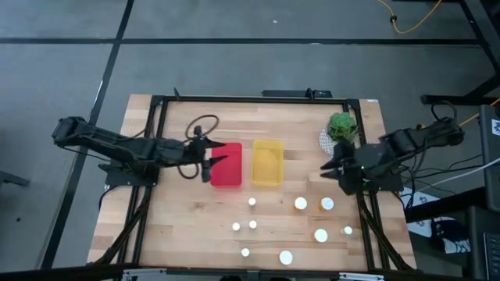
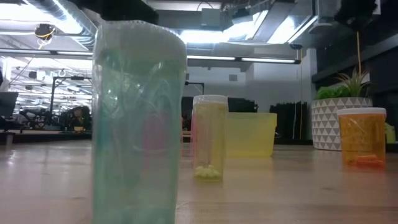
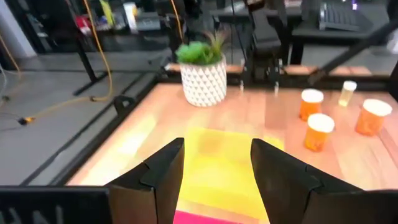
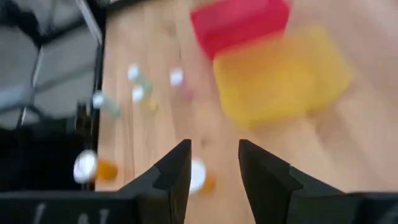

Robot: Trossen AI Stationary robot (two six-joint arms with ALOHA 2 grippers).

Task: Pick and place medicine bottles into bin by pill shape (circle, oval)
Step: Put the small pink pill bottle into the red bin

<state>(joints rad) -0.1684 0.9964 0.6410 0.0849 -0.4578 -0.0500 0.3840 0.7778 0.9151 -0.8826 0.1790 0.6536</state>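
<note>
Several white-capped medicine bottles stand upright on the near part of the wooden table, among them small ones (image 1: 252, 202) and wider orange ones (image 1: 301, 204) (image 1: 326, 204). My left gripper (image 1: 209, 162) hangs open and empty over the left edge of the red bin (image 1: 228, 165); its wrist view shows the open fingers (image 3: 214, 168) above the yellow bin (image 3: 217, 155). My right gripper (image 1: 330, 167) is open and empty right of the yellow bin (image 1: 267, 162), above the table. In its wrist view (image 4: 213, 165) an orange bottle (image 4: 199, 175) shows below the fingers.
A potted green plant (image 1: 341, 129) in a white patterned pot stands at the far right, close to my right arm. The low view shows a green-tinted bottle (image 2: 138, 124) right in front, a yellowish one (image 2: 209, 137) and an orange one (image 2: 362, 137). Black frame rails edge the table.
</note>
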